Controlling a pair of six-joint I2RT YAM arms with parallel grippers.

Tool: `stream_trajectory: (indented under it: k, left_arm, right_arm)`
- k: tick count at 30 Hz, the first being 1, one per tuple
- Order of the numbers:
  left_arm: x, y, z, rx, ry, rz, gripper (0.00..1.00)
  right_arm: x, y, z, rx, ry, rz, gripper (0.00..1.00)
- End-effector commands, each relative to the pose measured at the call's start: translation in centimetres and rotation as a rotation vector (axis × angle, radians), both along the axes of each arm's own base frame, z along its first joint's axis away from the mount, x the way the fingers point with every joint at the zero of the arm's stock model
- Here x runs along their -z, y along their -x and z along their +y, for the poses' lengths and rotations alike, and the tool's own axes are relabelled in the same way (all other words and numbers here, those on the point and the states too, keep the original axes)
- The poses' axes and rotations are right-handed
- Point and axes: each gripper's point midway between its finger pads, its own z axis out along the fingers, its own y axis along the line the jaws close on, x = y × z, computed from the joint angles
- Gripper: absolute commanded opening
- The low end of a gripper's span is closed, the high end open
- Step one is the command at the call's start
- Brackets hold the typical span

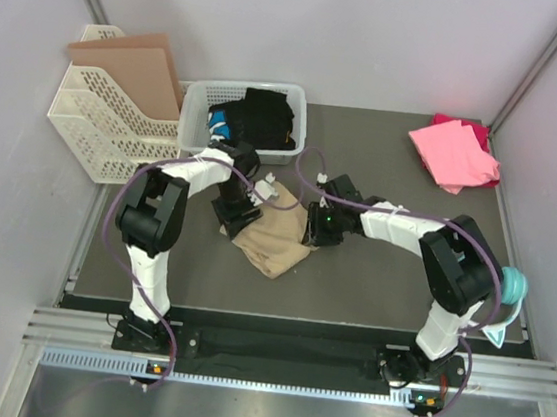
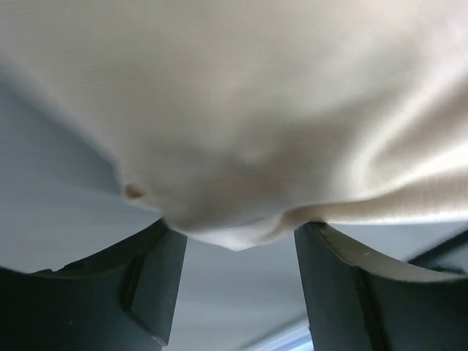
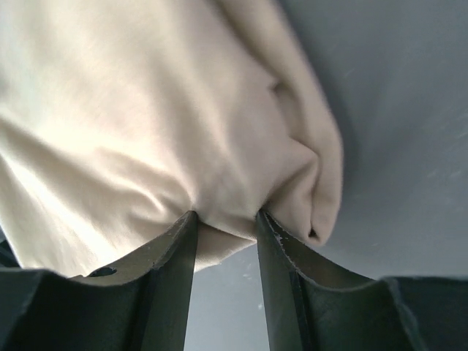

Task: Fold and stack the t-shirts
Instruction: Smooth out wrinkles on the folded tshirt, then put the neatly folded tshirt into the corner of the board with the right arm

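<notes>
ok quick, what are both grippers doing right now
left gripper: jaws well apart at a thick fold of the tan t-shirt.
right gripper: closed on the tan t-shirt's edge, jaws narrow.

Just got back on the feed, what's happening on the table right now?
Both arms are working the tan shirt, which lies crumpled mid-table. The right gripper pinches its right edge. The left gripper has cloth between its fingers at the left edge, though whether it is clamped is unclear. The pink shirt sits folded in the far right corner, on a darker shirt.
</notes>
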Motion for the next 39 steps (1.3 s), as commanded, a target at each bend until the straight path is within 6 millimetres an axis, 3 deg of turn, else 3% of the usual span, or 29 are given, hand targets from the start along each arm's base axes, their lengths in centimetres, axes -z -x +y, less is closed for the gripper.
stream_trajectory:
  k: [1, 6, 8, 13, 14, 16, 17, 19, 20, 22, 23, 25, 26, 27, 28, 29, 30, 34, 39]
  left_arm:
    - [-0.7, -5.7, -2.1, -0.050, 0.074, -0.152, 0.65]
    - [-1.3, -8.0, -4.1, -0.062, 0.120, -0.170, 0.65]
    - [-1.6, -8.5, -4.7, -0.055, 0.134, -0.177, 0.65]
    - [-3.0, -10.4, -5.4, -0.045, 0.159, -0.235, 0.65]
    - [-4.0, -11.2, -5.5, -0.045, 0.163, -0.265, 0.65]
    - [-5.7, -12.2, -5.3, -0.055, 0.169, -0.302, 0.65]
    - [-8.0, -13.1, -4.8, -0.071, 0.185, -0.340, 0.66]
    - [-10.7, -13.9, -4.1, -0.085, 0.201, -0.395, 0.66]
    - [-13.5, -14.4, -3.0, -0.105, 0.212, -0.452, 0.67]
    - [-16.5, -14.4, -1.8, -0.127, 0.230, -0.512, 0.68]
    - [-19.1, -13.8, -0.6, -0.147, 0.240, -0.561, 0.69]
    - [-20.9, -12.5, -0.1, -0.154, 0.264, -0.584, 0.70]
    - [-22.2, -11.0, 0.2, -0.152, 0.279, -0.599, 0.71]
    - [-22.4, -9.9, 0.0, -0.141, 0.303, -0.585, 0.71]
    - [-21.7, -8.1, -1.0, -0.114, 0.340, -0.534, 0.72]
    - [-22.5, -6.7, -1.4, -0.094, 0.361, -0.538, 0.72]
    - [-21.9, -5.3, -1.8, -0.073, 0.355, -0.499, 0.72]
    - [-17.6, -0.1, -4.8, 0.055, 0.337, -0.336, 0.72]
    - [-13.9, 2.3, -6.6, 0.104, 0.312, -0.212, 0.71]
  right_arm:
    - [4.3, 10.0, -2.4, -0.063, 0.181, 0.259, 0.39]
    - [4.0, 14.2, -0.9, -0.095, 0.166, 0.275, 0.39]
    - [3.2, 15.7, 0.6, -0.135, 0.137, 0.267, 0.39]
    - [1.6, 17.7, 3.9, -0.216, 0.102, 0.271, 0.40]
    - [0.8, 17.5, 4.9, -0.247, 0.090, 0.249, 0.41]
    - [0.4, 17.4, 4.7, -0.256, 0.119, 0.250, 0.46]
    - [-0.1, 16.5, 4.7, -0.262, 0.122, 0.220, 0.50]
    - [-1.1, 15.3, 3.5, -0.242, 0.142, 0.191, 0.62]
    - [-1.4, 13.9, 2.5, -0.216, 0.137, 0.178, 0.64]
    - [-3.2, 12.3, 1.1, -0.184, 0.102, 0.139, 0.66]
    - [-3.8, 10.2, -0.3, -0.143, 0.085, 0.117, 0.67]
    - [-6.1, 8.1, -1.2, -0.111, 0.008, 0.068, 0.68]
    - [-6.8, 6.0, -2.7, -0.067, -0.016, 0.040, 0.68]
    - [-7.8, 5.2, -3.0, -0.061, -0.062, 0.027, 0.69]
    - [-8.2, 3.1, -4.0, -0.015, -0.103, 0.001, 0.71]
    - [-8.4, 2.3, -4.3, -0.015, -0.137, -0.010, 0.73]
    - [-8.7, 1.6, -3.7, -0.036, -0.218, -0.007, 0.75]
    - [-6.1, -1.0, -5.0, 0.010, -0.321, 0.056, 0.77]
    - [-2.7, -2.5, -4.9, 0.034, -0.368, 0.116, 0.76]
